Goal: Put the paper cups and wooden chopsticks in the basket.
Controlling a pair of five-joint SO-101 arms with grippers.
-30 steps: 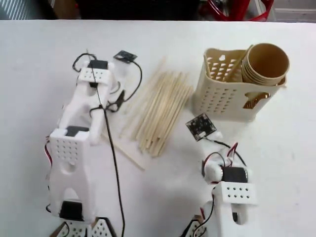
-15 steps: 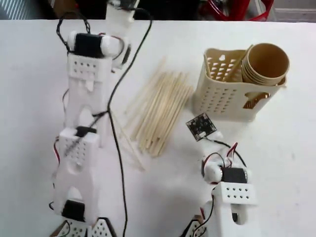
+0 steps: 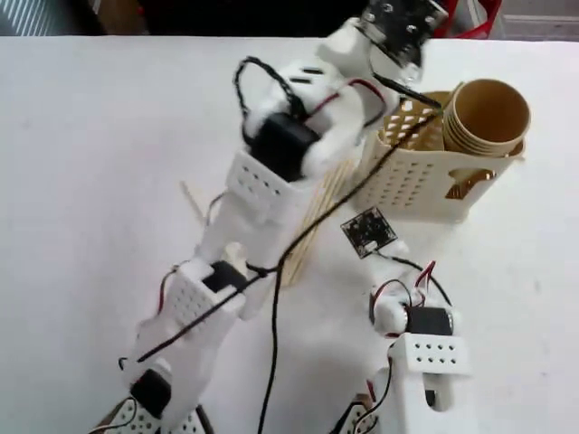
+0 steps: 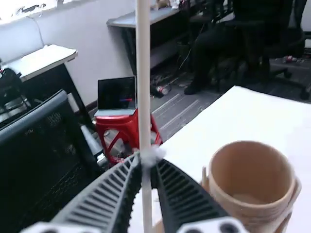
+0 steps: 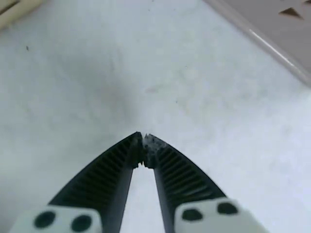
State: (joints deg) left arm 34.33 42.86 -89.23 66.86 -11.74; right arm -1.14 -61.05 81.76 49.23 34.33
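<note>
Left gripper [image 4: 147, 162] pinches one pale wooden chopstick [image 4: 142, 73], which stands upright between the jaws, above the cream perforated plastic basket [image 3: 407, 185] at the far side of the white surface [image 3: 90, 136]. Stack of tan paper cups [image 3: 488, 113] sits in the basket's right end. Loose pile of wooden chopsticks [image 3: 306, 237] lies on the surface just left of the basket, partly under the left arm. Right gripper [image 5: 143, 141] has its jaws pressed together, empty, low over the bare surface near the basket.
</note>
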